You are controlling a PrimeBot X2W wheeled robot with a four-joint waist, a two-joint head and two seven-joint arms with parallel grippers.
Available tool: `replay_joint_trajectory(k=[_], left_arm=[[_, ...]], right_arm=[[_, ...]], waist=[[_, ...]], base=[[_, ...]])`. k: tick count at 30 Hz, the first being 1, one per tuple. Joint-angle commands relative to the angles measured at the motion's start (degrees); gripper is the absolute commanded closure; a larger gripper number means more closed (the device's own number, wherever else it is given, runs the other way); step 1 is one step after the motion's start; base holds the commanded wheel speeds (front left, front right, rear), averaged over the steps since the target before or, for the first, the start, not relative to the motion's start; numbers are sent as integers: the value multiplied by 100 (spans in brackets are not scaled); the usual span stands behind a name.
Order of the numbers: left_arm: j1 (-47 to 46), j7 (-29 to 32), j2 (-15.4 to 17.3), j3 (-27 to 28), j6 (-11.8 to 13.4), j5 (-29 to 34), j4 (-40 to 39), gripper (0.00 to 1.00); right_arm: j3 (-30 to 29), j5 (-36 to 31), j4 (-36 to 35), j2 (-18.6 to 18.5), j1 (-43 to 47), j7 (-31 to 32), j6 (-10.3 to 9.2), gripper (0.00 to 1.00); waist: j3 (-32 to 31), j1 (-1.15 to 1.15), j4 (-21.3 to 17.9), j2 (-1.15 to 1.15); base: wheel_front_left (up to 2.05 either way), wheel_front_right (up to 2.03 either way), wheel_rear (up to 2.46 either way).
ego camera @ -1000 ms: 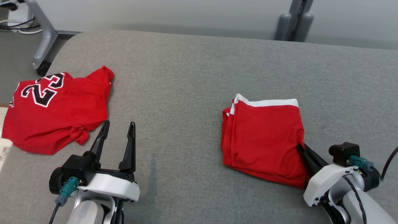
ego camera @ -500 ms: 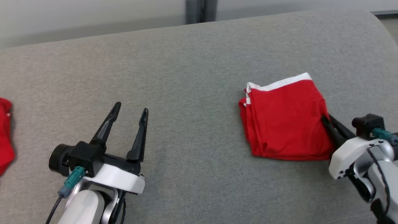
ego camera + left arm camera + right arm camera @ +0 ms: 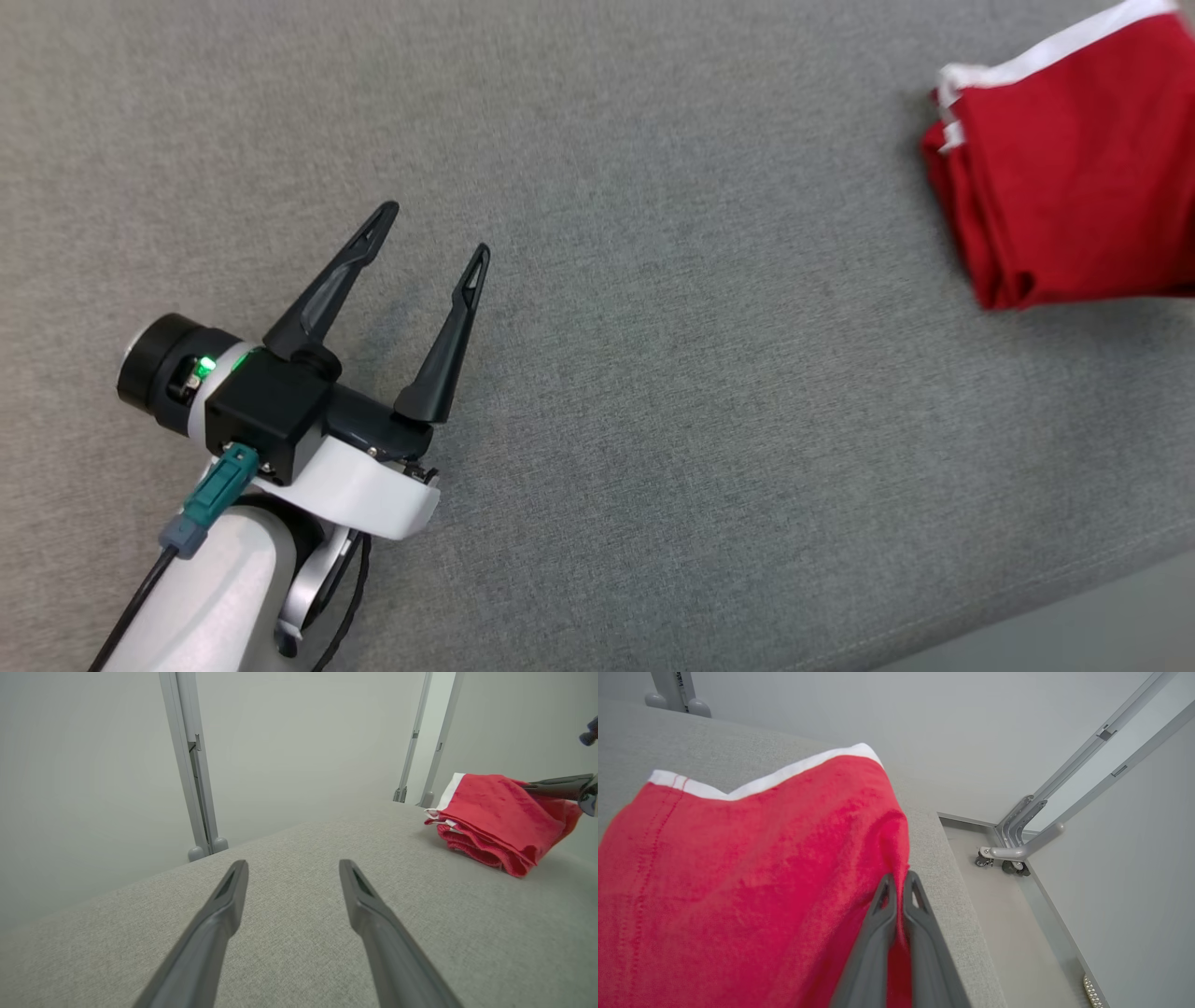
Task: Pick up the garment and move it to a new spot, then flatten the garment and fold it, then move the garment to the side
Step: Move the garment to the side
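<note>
The folded red garment [image 3: 1064, 177] was at the upper right of the head view, on the grey desk [image 3: 700, 392]. The right gripper [image 3: 900, 882] had its fingers pinched tight on the garment's edge. At lower left, the left gripper [image 3: 434, 231] hovered over the desk, its fingers spread wide and holding nothing.

The grey surface [image 3: 653, 420] lies open across the middle and bottom of the head view, giving wide passage ahead of the left tool [image 3: 434, 231], whose fingers stand spread. The folded red garment [image 3: 1064, 177] blocks the upper right corner there, pinched at its edge by the closed right tool [image 3: 900, 877] close to the surface's rim. Past the far rim, grey posts [image 3: 194, 765] rise at upper left and upper right of the left wrist view.
</note>
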Motion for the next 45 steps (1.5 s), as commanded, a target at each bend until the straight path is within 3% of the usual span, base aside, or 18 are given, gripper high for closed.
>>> replay_joint_trajectory(k=[1,6,13,15,16,18,20,32,45], left_arm=[[-102,-3,32,5,-20,28,-31,0],[-216,118,93,-26,-22,83,-333,0],[-246,223,189,-27,10,125,-521,0],[-266,250,200,-43,4,133,-546,0],[-273,264,209,-49,4,131,-557,0],[-293,274,223,-58,4,126,-571,0],[-299,268,225,-61,13,118,-560,0],[-16,-14,46,-108,125,-98,-230,0],[466,-506,-235,114,423,-472,348,0]], right_arm=[[-17,-41,36,-39,-39,-42,-1,100],[-540,-145,400,-178,-432,-78,-1,100],[-1466,-583,345,-168,-452,-75,-1,100],[-1702,-707,345,-123,-469,-75,-1,75],[-1802,-794,317,-90,-460,-74,-1,75],[-1981,-950,220,-43,-434,-75,-1,55],[-2194,-1068,160,63,-340,-75,-1,0],[-3161,-1512,-622,735,512,-75,0,0],[-3341,-1598,-1884,1724,1817,-75,0,0]], waist=[[201,0,-23,0],[415,0,44,0],[614,0,79,0],[649,0,94,0],[661,0,96,0],[679,0,101,0],[661,0,102,0],[81,0,87,0],[-812,0,424,0]], base=[[0,0,0],[0,0,0],[0,0,0],[0,0,0],[0,0,0],[0,0,0],[0,0,0],[0,0,0],[0,0,0]])
